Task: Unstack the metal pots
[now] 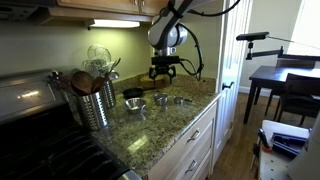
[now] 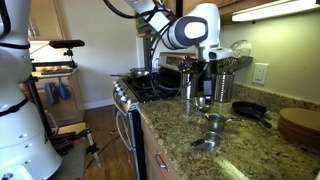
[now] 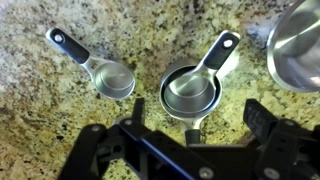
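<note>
In the wrist view a nested stack of shiny metal pots with black handles lies on the speckled granite counter, just ahead of my gripper. A single pot lies to its left, apart from the stack. The rim of a larger metal bowl shows at the upper right. My gripper is open and holds nothing; its fingers stand wide on either side of the stack's near end. In both exterior views the gripper hangs above the pots.
A ribbed steel canister of wooden spoons stands on the counter beside a wire whisk. A black skillet and a round wooden board lie behind the pots. The stove adjoins the counter, and the counter edge is close.
</note>
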